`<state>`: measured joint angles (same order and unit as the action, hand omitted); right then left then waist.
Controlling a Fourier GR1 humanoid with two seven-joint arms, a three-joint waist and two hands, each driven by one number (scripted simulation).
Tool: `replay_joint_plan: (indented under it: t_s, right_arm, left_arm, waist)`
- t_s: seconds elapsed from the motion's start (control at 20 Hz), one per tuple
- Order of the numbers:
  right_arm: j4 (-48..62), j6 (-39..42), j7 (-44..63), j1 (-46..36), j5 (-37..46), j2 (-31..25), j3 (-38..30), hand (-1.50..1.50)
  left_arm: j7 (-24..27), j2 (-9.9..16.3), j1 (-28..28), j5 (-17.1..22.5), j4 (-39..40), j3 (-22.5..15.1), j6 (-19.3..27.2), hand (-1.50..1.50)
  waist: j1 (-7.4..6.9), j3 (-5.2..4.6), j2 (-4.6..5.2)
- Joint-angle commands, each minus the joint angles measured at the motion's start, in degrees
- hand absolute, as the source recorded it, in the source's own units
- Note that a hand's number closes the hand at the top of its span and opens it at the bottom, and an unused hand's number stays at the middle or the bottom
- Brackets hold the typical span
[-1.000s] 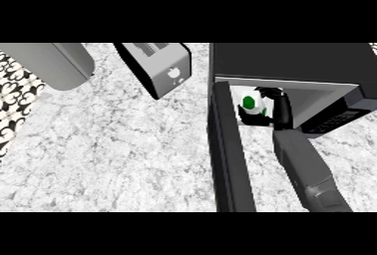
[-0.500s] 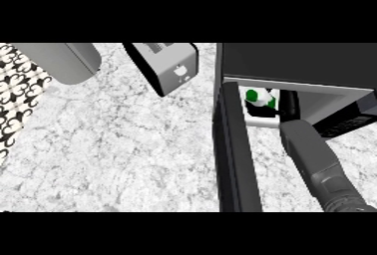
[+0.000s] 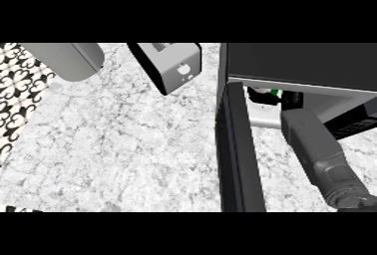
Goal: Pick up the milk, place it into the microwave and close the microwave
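Nearest the lower edge of the head view, the right forearm [image 3: 324, 159] comes in at the right and runs up and slightly leftward, over the marble counter [image 3: 117, 144] and alongside the open microwave door [image 3: 237, 149], which stands edge-on as a dark vertical slab just left of the arm. Further along, the arm passes under the microwave's [image 3: 302, 64] top lip, where the right hand [image 3: 290, 99] shows only as a dark shape in the cavity's mouth. In the hand's grasp, and mostly hidden behind its fingers, sits the milk [image 3: 262, 94], a white carton with a green patch, inside the cavity near its door-side edge. The door lies left of the arm, so the closing swing likely depends on the arm leaving first. No left hand shows.
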<state>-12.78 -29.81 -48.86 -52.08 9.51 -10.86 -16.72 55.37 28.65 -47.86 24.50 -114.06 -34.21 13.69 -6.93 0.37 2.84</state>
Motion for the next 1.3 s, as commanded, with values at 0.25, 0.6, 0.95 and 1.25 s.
replay_joint_plan:
  t_s: [0.25,0.6,0.95,1.25]
  right_arm:
    - [1.00,-14.47,-2.48,-1.71,1.44,-0.99,-1.43,1.50]
    - [1.83,-17.30,-1.99,-2.71,1.78,-0.62,-2.38,1.50]
    - [12.56,-35.12,18.49,2.14,11.71,-7.04,5.23,-1.50]
    - [10.23,-20.80,14.35,-4.14,15.63,-1.50,9.42,-1.50]
  left_arm:
    - [-0.96,-0.17,0.93,-0.26,0.53,-0.74,-0.25,-1.50]
    - [-1.67,-0.74,4.29,1.73,2.40,1.52,-1.46,-1.50]
    - [-1.26,0.77,3.69,-0.33,2.48,1.21,-1.44,-1.50]
    - [-2.30,-0.23,5.33,-0.13,3.20,1.49,-0.83,-1.50]
  waist:
    - [-1.12,0.01,0.70]
    - [-1.03,-0.04,0.91]
    - [-3.46,-0.66,2.04]
    - [-3.35,0.11,1.05]
